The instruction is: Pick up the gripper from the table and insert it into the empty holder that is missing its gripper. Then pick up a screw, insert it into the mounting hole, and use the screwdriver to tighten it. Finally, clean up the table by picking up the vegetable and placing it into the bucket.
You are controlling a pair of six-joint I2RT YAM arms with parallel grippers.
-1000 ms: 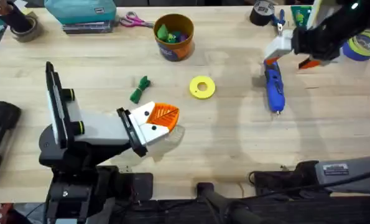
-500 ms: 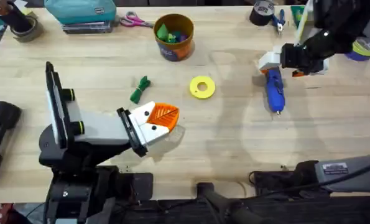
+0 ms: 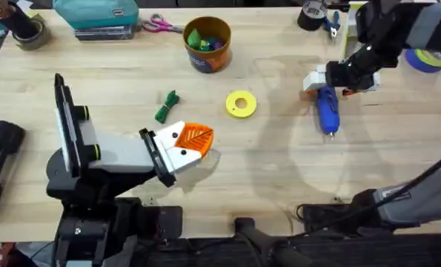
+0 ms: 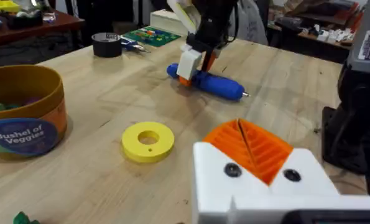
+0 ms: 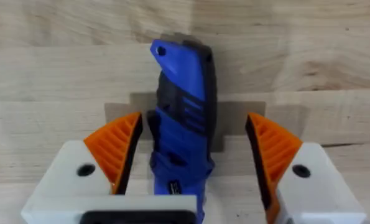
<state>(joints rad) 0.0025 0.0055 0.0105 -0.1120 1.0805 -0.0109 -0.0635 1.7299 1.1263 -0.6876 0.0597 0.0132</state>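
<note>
straddling the blue plastic electric screwdriver (image 3: 326, 108) at far right, the right pincer (image 3: 331, 78) gapes wide, gripping nothing. the left pincer (image 3: 193, 141) looks closed and empty. one yellow disc (image 3: 241, 104) lies mid-worktop (image 3: 264, 163), bare wood around it.
</note>
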